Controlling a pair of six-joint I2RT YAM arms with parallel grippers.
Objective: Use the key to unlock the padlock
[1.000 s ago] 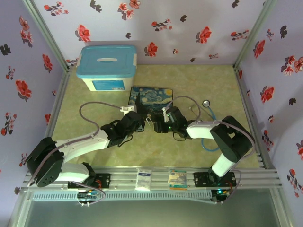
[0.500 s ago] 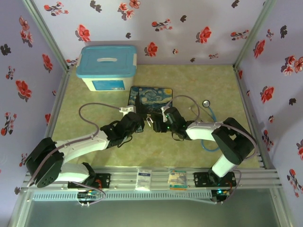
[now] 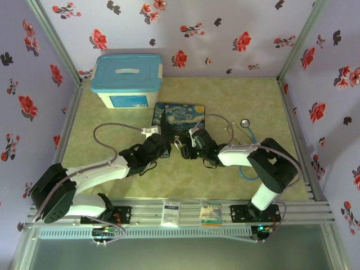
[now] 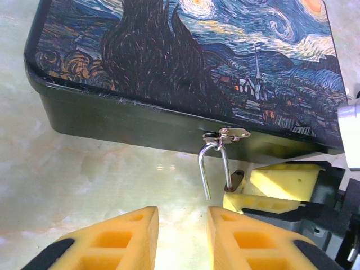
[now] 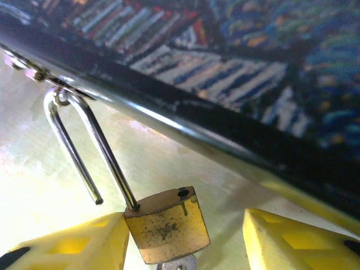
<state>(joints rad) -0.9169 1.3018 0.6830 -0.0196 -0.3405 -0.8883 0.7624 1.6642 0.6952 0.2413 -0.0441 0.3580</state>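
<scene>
Item: padlock, small, brass body scuffed and stained, thin silver shackle. Location: hanging at the near side wall of the painted box, just above the pale green table, in the middle of the work area between the two wrists. Condition: shackle sprung open, one leg seated in the body, the other leg's end free and clear of it; the shackle bend is hooked through the small metal hasp on the box's side. Key: seated in the underside of the padlock body, a sliver of its silvery head showing at the lower edge of the right wrist view. Right gripper: jaws parted to either side of the padlock body; the body lies against the finger on the left of that view, with a clear gap to the other finger, so it is bracketed rather than clamped. Left gripper: raised over the table just in front of the shackle, yellow fingers a narrow gap apart, nothing between them. Other contents: white tub with blue lid at the far left corner, beside the box; stethoscope with blue tubing on the table to the right of the box.
</scene>
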